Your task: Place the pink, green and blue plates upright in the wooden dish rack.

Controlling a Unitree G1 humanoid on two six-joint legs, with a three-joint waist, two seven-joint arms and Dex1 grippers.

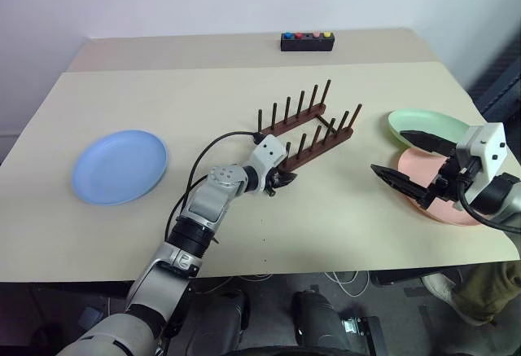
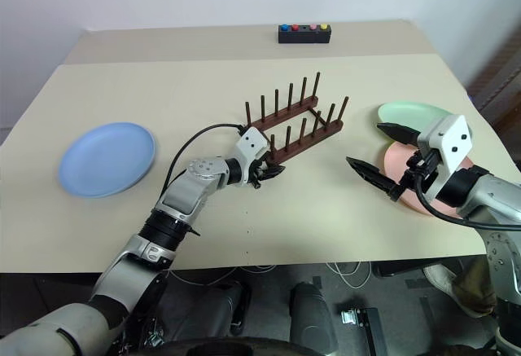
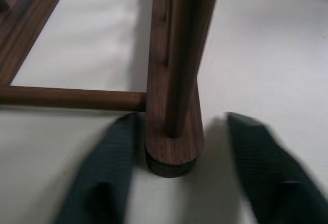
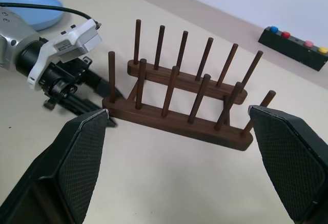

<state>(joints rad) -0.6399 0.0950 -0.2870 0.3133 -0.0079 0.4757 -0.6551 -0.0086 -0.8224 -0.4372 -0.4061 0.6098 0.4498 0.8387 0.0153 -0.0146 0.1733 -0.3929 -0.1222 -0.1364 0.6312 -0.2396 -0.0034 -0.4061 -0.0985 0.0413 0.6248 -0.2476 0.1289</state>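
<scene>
Left gripper [image 3: 171, 147] half spread round dark wooden dish rack's [image 1: 308, 130] end; right gripper [image 1: 409, 160] spread wide. Next: squeeze, steady rack.

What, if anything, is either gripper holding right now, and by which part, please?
Nothing is gripped yet. The left gripper straddles the near end of the wooden dish rack, fingers not clamped. The right gripper is open and empty.

Rack [image 1: 308, 129] mid-table [image 1: 244, 234], one plate [image 1: 120, 165] far left, two overlapping plates [image 1: 419, 124] right.
</scene>
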